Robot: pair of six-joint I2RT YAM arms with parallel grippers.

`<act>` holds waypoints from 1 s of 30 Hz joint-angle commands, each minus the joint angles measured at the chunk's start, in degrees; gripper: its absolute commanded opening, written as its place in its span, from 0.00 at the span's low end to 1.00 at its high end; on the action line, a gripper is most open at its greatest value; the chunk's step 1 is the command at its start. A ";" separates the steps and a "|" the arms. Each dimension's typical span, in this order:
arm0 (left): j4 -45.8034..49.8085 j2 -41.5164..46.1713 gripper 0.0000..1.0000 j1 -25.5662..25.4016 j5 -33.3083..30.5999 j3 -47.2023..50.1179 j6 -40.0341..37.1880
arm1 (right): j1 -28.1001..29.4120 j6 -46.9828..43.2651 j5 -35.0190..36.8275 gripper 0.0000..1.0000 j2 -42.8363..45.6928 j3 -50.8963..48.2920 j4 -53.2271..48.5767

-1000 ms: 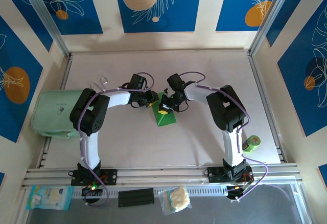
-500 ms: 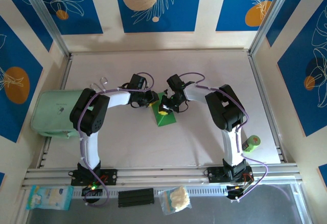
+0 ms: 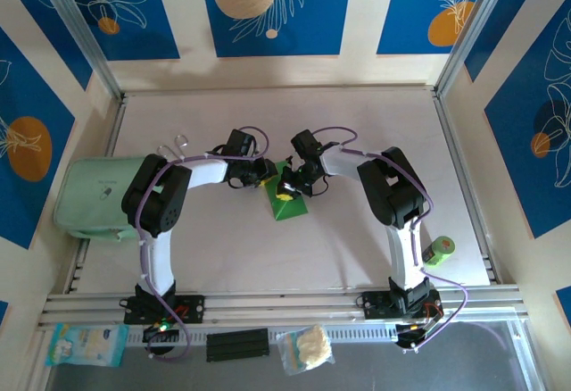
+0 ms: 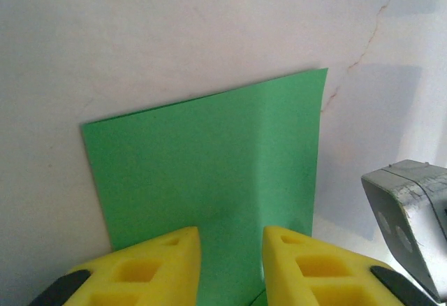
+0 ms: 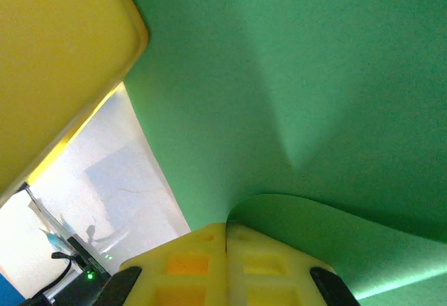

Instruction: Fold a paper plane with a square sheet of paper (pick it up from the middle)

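The square sheet of paper (image 3: pixel 291 207), bright green, lies on the table's middle with both grippers over its far end. In the left wrist view the sheet (image 4: pixel 209 152) shows a soft lengthwise crease. My left gripper (image 4: pixel 232 239) hovers over its left edge with the yellow fingers (image 4: pixel 167 264) apart and nothing between them. In the right wrist view a curled flap of the sheet (image 5: pixel 314 75) runs into my right gripper (image 5: pixel 226 228), which is shut on it. In the top view the left gripper (image 3: pixel 266 175) and right gripper (image 3: pixel 285 193) almost touch.
A pale mint-green pouch (image 3: pixel 94 196) lies at the left edge of the table. A small green roll (image 3: pixel 440 249) sits at the right, near the rail. A metal hook (image 3: pixel 181 144) lies behind the left arm. Packets (image 3: pixel 306 348) rest on the front ledge.
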State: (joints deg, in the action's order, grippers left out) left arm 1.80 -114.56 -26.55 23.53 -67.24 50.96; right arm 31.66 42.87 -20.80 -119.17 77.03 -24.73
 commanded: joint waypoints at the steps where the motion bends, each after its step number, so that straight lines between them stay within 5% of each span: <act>1: 2.50 -1.08 0.32 -0.17 -0.59 1.56 -0.34 | 0.33 -0.43 -1.01 0.00 -1.14 1.67 -1.01; 30: 3.51 -0.59 0.32 -0.17 -0.68 0.42 -0.69 | 0.27 -1.94 0.36 0.00 -2.89 1.66 -3.58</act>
State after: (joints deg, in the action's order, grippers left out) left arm 1.76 -114.56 -26.55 23.53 -67.22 50.96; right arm 31.70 41.91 -20.82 -119.87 77.71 -25.63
